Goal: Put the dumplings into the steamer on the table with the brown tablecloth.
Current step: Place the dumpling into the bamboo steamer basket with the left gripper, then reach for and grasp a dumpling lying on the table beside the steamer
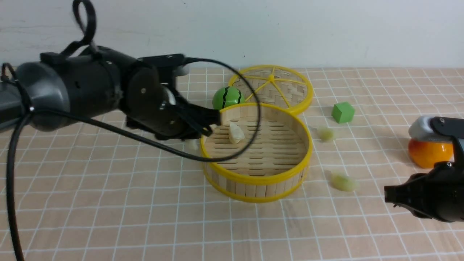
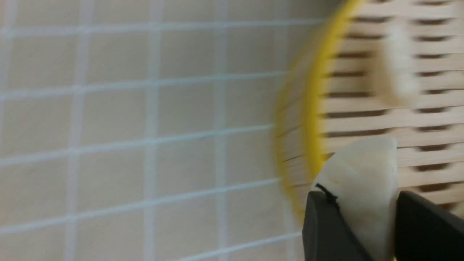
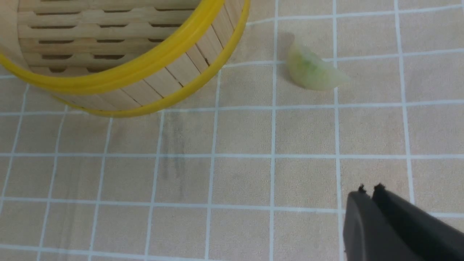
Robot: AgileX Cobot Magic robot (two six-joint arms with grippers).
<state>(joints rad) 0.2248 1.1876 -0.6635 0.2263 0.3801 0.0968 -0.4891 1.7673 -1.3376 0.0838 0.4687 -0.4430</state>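
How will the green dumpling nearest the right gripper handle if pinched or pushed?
It probably slides rather than rolls: the green dumpling lies flat on the cloth. Its smooth, translucent skin may be slippery. It is likely fairly firm: the white dumpling pinched in the left gripper shows no squashing.

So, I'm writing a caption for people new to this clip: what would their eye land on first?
The left end effector, clamping a white dumpling over the left rim of the yellow-rimmed steamer mid-table, grabs attention first. Another white dumpling lies inside it, and two green dumplings sit on the cloth to its right.
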